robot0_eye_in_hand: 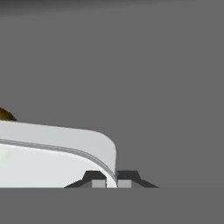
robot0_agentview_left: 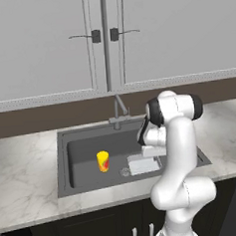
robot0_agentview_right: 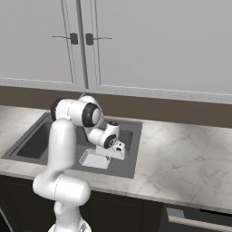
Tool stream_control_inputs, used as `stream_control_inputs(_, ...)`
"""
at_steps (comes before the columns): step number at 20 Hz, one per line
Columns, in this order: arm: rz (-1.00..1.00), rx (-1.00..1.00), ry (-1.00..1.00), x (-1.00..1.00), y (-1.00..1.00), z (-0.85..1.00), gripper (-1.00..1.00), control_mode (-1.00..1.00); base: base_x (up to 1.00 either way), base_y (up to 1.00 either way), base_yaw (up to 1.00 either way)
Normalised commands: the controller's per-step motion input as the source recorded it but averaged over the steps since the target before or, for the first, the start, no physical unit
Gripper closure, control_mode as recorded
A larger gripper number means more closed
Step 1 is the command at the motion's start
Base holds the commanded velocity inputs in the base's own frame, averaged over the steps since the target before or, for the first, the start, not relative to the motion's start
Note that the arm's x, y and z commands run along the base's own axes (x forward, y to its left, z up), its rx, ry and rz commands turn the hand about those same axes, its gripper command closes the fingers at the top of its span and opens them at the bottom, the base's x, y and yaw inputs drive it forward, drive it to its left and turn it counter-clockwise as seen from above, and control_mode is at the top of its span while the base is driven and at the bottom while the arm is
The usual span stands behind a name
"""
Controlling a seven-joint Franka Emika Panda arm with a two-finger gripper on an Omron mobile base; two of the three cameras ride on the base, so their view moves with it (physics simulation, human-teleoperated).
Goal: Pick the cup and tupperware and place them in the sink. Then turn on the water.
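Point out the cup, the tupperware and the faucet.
cup point(robot0_agentview_left: 103, 161), left base view, on its yellow side wall.
tupperware point(robot0_agentview_left: 143, 165), left base view, on its pale inner floor.
faucet point(robot0_agentview_left: 120, 107), left base view, on the slanted grey spout.

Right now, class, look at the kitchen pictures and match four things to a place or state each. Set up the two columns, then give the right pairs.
Things:
1. cup
2. tupperware
3. gripper
4. faucet

Places or states:
A. rises at the back edge of the sink, no water running
B. stands upright on the sink floor, left of the drain
C. shut on a pale container's rim
D. lies low in the sink's right part, held by its rim

Pairs: 1-B, 2-D, 3-C, 4-A
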Motion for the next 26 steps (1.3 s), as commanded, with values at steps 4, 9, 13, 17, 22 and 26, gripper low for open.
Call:
stream_control_inputs(4, 0.0, 0.0, 0.0, 0.14, 0.0, -0.3, 1.0, -1.0, 0.0, 0.0, 0.0)
stream_control_inputs(9, 0.0, 0.0, 0.0, 0.13, 0.0, -0.28, 1.0, -1.0, 0.0, 0.0, 0.0)
stream_control_inputs(13, 0.0, 0.0, 0.0, 0.09, 0.0, -0.19, 1.0, -1.0, 0.0, 0.0, 0.0)
stream_control_inputs(17, 0.0, 0.0, 0.0, 0.0, 0.0, -0.02, 1.0, -1.0, 0.0, 0.0, 0.0)
stream_control_inputs(22, 0.0, 0.0, 0.0, 0.0, 0.0, 0.0, 1.0, -1.0, 0.0, 0.0, 0.0)
stream_control_inputs(26, 0.0, 0.0, 0.0, 0.0, 0.0, 0.0, 1.0, -1.0, 0.0, 0.0, 0.0)
